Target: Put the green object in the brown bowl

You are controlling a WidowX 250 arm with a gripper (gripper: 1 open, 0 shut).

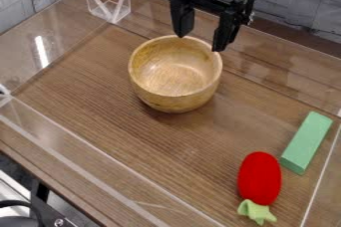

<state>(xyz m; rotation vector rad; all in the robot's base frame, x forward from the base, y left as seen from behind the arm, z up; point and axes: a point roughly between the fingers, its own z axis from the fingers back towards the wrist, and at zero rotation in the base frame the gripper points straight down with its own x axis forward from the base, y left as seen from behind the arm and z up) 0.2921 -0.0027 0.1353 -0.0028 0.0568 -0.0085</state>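
Note:
The green object (308,140) is a flat light-green block lying on the wooden table near the right edge. The brown bowl (174,73) is a round wooden bowl standing upright in the middle of the table, with nothing inside it. My gripper (200,30) hangs over the bowl's far rim, its black fingers (224,32) pointing down and spread apart with nothing between them. The block lies well to the right of the gripper and nearer the camera.
A red strawberry-like toy with a green leafy tip (258,181) lies at the front right, just below the block. Clear plastic walls (106,5) ring the table, with the front wall (80,166) low along the near edge.

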